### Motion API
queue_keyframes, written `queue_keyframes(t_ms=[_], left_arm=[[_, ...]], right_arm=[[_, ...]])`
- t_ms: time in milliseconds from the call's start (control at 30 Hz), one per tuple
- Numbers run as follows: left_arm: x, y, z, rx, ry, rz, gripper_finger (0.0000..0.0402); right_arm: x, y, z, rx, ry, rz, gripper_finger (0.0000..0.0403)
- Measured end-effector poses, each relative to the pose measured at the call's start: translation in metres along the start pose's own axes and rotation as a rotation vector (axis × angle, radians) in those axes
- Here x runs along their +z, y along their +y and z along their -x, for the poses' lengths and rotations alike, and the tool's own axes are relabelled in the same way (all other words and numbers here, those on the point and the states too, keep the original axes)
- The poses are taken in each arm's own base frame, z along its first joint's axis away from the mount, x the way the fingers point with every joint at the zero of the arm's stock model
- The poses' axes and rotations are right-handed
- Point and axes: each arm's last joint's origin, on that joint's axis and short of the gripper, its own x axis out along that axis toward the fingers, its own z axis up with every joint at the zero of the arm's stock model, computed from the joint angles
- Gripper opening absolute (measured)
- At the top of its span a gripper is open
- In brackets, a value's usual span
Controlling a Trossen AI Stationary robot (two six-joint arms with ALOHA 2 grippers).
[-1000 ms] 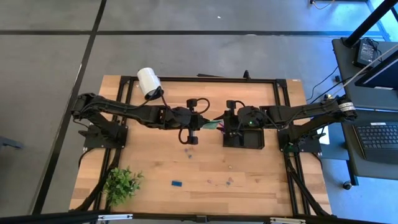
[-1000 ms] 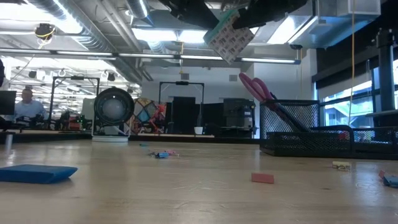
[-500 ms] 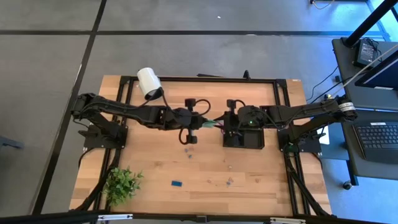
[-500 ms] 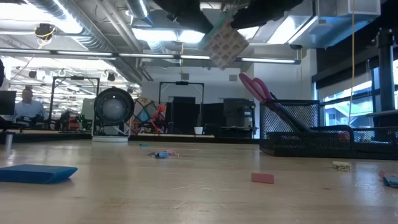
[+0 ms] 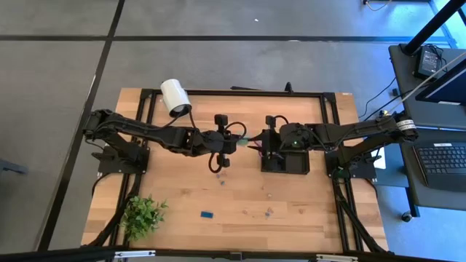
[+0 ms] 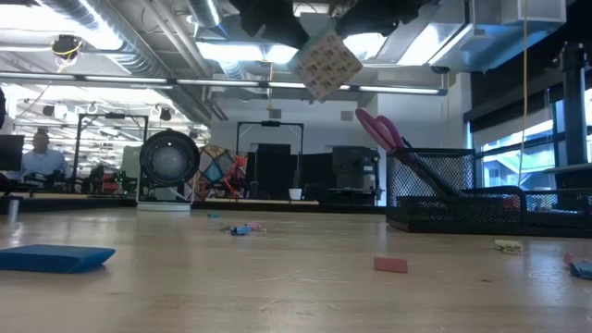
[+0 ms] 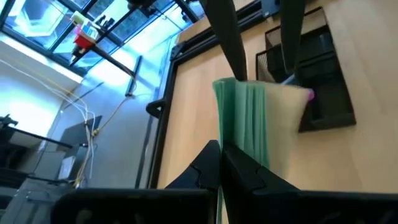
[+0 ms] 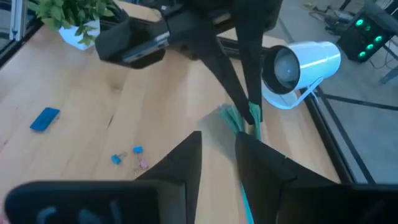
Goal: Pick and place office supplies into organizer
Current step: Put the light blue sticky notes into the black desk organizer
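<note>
The light green square notepad (image 6: 326,65) hangs high above the table between my two grippers, tilted on one corner. My left gripper (image 5: 239,140) is shut on its end toward the table's left. My right gripper (image 5: 257,143) comes from the right and has the pad's other end between its fingers. Just to the right, the black mesh organizer (image 5: 285,157) stands on the table. Purple-handled scissors (image 6: 380,130) stick up out of its taller part. My left gripper pinches the notepad's near edge (image 7: 222,144) between its shut fingertips, coming about level from the table's left. The pad is lifted clear and juts out beyond the fingers. My right gripper has one finger (image 7: 231,56) on each side of the pad's opposite end (image 7: 249,87), coming from the table's right, slanting slightly down.
On the near half of the table lie a blue block (image 5: 207,215), small blue clips (image 5: 218,175), a pink eraser (image 6: 389,265) and tiny bits (image 5: 268,212). A potted plant (image 5: 143,215) stands at the near left. A white cylinder (image 5: 173,96) sits at the far left.
My left gripper has rolled about its own line without shifting place. The notepad has turned with it: it hung slanting down before and is now turned onto a corner. My right gripper has stayed at the pad's other end.
</note>
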Motion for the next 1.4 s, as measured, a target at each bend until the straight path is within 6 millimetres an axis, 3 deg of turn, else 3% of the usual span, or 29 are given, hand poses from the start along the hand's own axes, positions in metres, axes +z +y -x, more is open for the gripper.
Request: queue_keyframes(t_ms=[433, 733, 900, 1133, 1400], left_arm=[[-0.003, -0.001, 0.000, 0.013, 0.032, -0.009, 0.0003], [-0.002, -0.001, 0.000, -0.005, 0.023, -0.008, 0.0003], [-0.002, -0.002, 0.000, -0.029, 0.011, -0.007, 0.0003], [-0.001, -0.001, 0.000, -0.025, -0.002, -0.008, 0.0003], [0.000, -0.001, 0.000, -0.026, -0.004, -0.012, 0.0003]], right_arm=[[0.002, -0.002, 0.000, -0.048, -0.010, 0.000, 0.0109], [0.003, -0.002, 0.000, -0.049, -0.021, 0.045, 0.0199], [0.006, -0.001, -0.002, -0.054, -0.053, 0.095, 0.0229], [0.000, 0.002, -0.015, -0.052, -0.020, 0.097, 0.0228], [-0.001, 0.003, -0.020, -0.051, -0.015, 0.100, 0.0167]])
